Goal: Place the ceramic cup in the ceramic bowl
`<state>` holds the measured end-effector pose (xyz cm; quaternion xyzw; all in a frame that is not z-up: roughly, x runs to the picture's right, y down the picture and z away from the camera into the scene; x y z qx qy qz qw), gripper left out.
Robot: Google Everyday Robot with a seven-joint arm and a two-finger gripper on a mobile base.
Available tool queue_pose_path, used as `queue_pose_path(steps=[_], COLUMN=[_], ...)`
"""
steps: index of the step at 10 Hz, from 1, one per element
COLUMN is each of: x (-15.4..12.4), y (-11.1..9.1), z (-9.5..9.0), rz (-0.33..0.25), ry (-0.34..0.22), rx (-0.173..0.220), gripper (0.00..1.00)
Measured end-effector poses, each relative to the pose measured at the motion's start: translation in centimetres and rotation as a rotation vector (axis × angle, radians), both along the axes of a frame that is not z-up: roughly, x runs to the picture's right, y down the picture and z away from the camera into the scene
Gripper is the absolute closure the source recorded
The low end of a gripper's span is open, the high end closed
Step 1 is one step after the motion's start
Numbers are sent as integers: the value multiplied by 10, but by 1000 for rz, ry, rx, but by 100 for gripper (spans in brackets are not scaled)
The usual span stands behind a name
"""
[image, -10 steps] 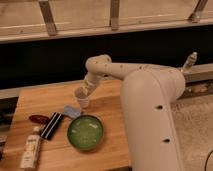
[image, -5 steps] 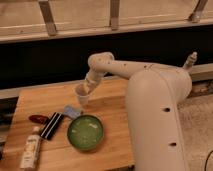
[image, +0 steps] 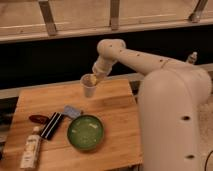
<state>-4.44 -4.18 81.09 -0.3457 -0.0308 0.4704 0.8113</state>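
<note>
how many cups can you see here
1. The ceramic cup hangs in the gripper over the rear of the table, beyond the ceramic bowl. No other shows.

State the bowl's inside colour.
Ceramic bowl: glossy green, camera view. End effector holds ceramic cup above table.

Camera view. A white robot arm point(image: 137, 57) reaches from the robot's body point(image: 175, 120) at right toward the far side of a wooden table point(image: 117, 112). The gripper point(image: 94, 79) sits at the rim of the ceramic cup point(image: 89, 89) and grips it upright over the far part of the table. The ceramic bowl point(image: 85, 132), green and glossy inside, stands nearer the camera, apart from the cup. Just beside the bowl's far-left rim lies a small grey packet point(image: 72, 111). Left of the bowl are a black bar-shaped object point(image: 51, 125), a dark red object point(image: 38, 119) and a white bottle point(image: 31, 149) lying flat.
</note>
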Motion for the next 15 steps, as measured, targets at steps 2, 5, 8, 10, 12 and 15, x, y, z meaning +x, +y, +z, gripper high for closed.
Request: queue_pose_path(steps=[2,5,8,10,12,15], x=[31,28,20,15,15,8], y=[-11,5,41,64,86,107], z=[-34,-71,-98,-114,-125,-130], rz=[40,27,-3,-33,-53,-61], ry=[-26,-74,-93,-92,-85,-85], rx=[10,1,-41,-73,-113,-148], gripper=[100,100,100,100,100,100])
